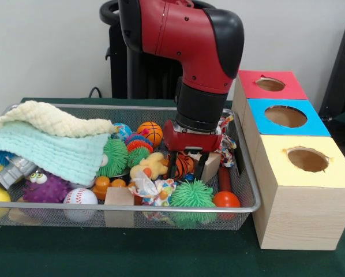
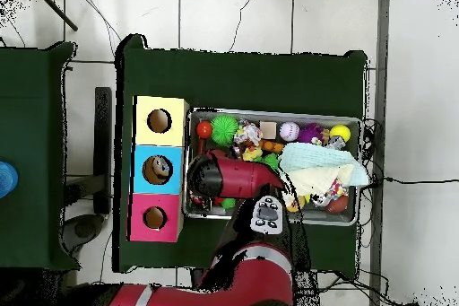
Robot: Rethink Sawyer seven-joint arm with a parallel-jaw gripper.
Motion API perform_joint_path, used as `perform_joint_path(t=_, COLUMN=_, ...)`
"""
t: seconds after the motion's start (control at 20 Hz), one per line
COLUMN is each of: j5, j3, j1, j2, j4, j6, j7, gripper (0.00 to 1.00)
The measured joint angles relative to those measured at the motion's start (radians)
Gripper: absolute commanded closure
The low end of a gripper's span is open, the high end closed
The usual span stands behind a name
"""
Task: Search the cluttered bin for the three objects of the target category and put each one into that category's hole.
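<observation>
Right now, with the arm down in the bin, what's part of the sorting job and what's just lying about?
Job:
mesh bin of toys
gripper, lowered among the toys
boxes with holes: red, blue, yellow

Lying about:
mint blanket and cream blanket, draped over the bin's end
green tablecloth
black floor rail beside the table

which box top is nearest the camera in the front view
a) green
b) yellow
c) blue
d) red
b: in the front view the yellow-topped box stands closest, at the mesh bin's front corner, with the blue-topped box behind it and the red-topped box farthest back.
</observation>
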Motion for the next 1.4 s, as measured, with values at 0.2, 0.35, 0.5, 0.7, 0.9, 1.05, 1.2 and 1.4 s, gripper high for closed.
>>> perform_joint_path(t=0.2, j5=0.000, j3=0.000, j1=-0.004, j2=-0.001, j4=-0.007, j6=0.000, j7=0.000, gripper=0.00)
perform_joint_path(t=0.35, j5=0.000, j3=0.000, j1=-0.011, j2=-0.002, j4=-0.013, j6=0.000, j7=0.000, gripper=0.00)
perform_joint_path(t=0.5, j5=0.000, j3=0.001, j1=-0.020, j2=-0.002, j4=-0.019, j6=0.003, j7=0.000, gripper=0.00)
perform_joint_path(t=0.7, j5=-0.002, j3=0.011, j1=-0.035, j2=0.000, j4=-0.030, j6=0.014, j7=0.000, gripper=0.00)
perform_joint_path(t=0.9, j5=-0.025, j3=0.074, j1=-0.090, j2=0.000, j4=-0.036, j6=0.034, j7=0.000, gripper=0.00)
perform_joint_path(t=1.05, j5=-0.061, j3=0.146, j1=-0.153, j2=-0.001, j4=-0.037, j6=0.056, j7=0.000, gripper=0.00)
perform_joint_path(t=1.2, j5=-0.096, j3=0.196, j1=-0.197, j2=0.000, j4=-0.038, j6=0.078, j7=0.000, gripper=0.00)
perform_joint_path(t=1.4, j5=-0.140, j3=0.245, j1=-0.232, j2=0.001, j4=-0.040, j6=0.100, j7=0.000, gripper=0.00)
